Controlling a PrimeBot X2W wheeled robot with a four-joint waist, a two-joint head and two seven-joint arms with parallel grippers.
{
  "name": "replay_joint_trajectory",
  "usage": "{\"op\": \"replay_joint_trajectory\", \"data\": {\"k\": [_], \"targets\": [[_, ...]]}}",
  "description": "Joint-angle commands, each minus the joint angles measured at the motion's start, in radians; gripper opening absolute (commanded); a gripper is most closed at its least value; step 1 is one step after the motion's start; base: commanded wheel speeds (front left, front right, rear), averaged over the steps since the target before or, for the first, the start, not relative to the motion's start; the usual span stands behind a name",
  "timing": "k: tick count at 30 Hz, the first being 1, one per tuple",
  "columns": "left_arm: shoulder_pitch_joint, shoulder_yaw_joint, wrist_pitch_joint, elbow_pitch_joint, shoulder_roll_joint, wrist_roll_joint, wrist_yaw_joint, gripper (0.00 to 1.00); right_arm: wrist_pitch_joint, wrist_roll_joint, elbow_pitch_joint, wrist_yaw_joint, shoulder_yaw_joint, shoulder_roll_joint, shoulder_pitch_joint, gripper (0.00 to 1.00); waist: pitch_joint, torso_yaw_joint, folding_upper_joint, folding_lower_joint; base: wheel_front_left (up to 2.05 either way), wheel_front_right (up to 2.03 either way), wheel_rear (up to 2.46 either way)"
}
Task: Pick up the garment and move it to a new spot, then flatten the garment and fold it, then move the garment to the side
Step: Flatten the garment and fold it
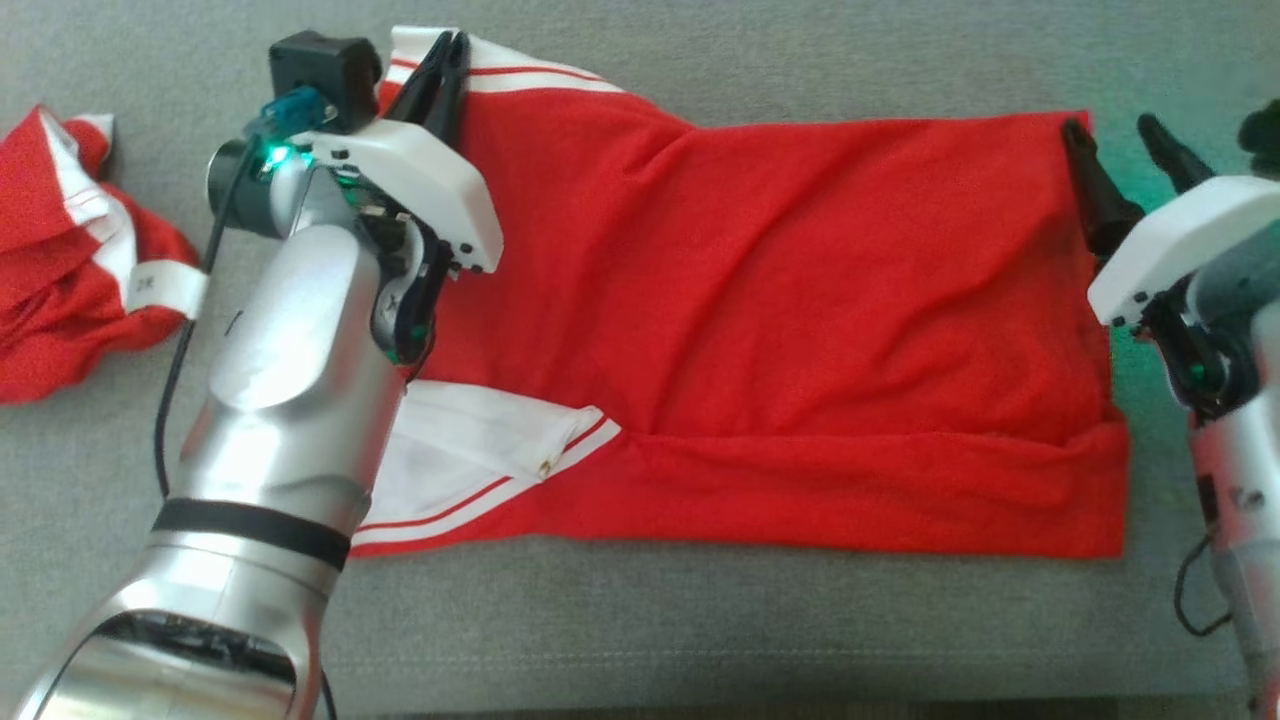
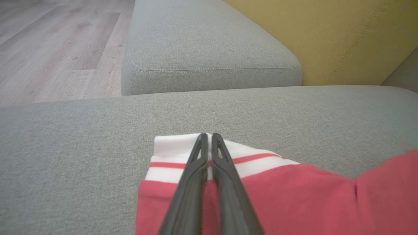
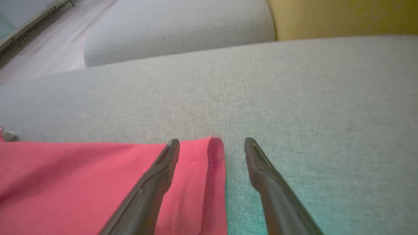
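Note:
The red garment (image 1: 780,300) lies spread and folded over on the grey sofa seat (image 1: 700,630), its white red-striped sleeves at the left. My left gripper (image 1: 447,55) is at the garment's far left corner. In the left wrist view this gripper (image 2: 209,137) is shut on the white cuff (image 2: 169,147), which peaks up at the fingertips. My right gripper (image 1: 1112,128) stands open at the far right corner. In the right wrist view that gripper (image 3: 212,142) straddles the garment's corner (image 3: 196,182), one finger over the cloth and one over bare cushion.
A second red and white garment (image 1: 60,260) lies crumpled at the left edge of the seat. Beyond the seat are another grey cushion (image 2: 202,42), a yellow backrest (image 2: 343,39) and wooden floor (image 2: 49,49). Bare cushion runs along the near edge.

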Motion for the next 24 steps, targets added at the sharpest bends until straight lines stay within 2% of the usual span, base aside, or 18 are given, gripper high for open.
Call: {"op": "replay_joint_trajectory", "data": {"k": [1,5,6,7,8,14,20,24], "targets": [[-0.010,0.021,-0.008,-0.046,0.023,-0.010,0.005,0.00,0.013,0.009,0.005,-0.001,0.026,-0.018,-0.031,1.00,0.011,0.010,0.0000,0.0000,0.00,0.00,0.00],[-0.002,0.008,0.002,-0.079,0.019,-0.014,0.008,0.00,0.036,0.039,0.113,-0.001,0.066,-0.022,-0.086,1.00,0.027,0.023,0.0000,0.0000,0.00,0.00,0.00],[-0.001,0.006,0.004,-0.086,0.019,-0.016,0.009,0.00,0.035,0.044,0.131,-0.001,0.079,-0.025,-0.098,0.80,0.030,0.026,0.0000,0.0000,0.00,0.00,0.00],[0.002,0.005,0.005,-0.091,0.018,-0.017,0.010,0.00,0.033,0.052,0.147,-0.001,0.090,-0.025,-0.108,0.44,0.032,0.027,0.0000,0.0000,0.00,0.00,0.00],[0.005,0.004,0.007,-0.095,0.018,-0.019,0.011,0.00,0.029,0.060,0.162,-0.001,0.100,-0.027,-0.117,0.00,0.035,0.027,0.0000,0.0000,0.00,0.00,0.00],[0.023,0.016,-0.021,-0.126,0.029,-0.029,0.028,0.00,-0.092,0.099,0.178,-0.001,0.116,-0.048,-0.146,0.00,0.034,0.027,0.0000,0.0000,0.00,0.00,0.00],[0.067,0.041,-0.068,-0.192,0.050,-0.044,0.049,0.00,-0.247,0.137,0.072,-0.001,0.106,-0.087,-0.110,0.00,0.016,0.018,0.0000,0.0000,0.00,0.00,0.00],[0.106,0.055,-0.083,-0.243,0.066,-0.054,0.060,0.00,-0.273,0.151,0.009,-0.001,0.103,-0.099,-0.066,0.00,0.006,0.009,0.0000,0.0000,0.00,0.00,0.00]]}}
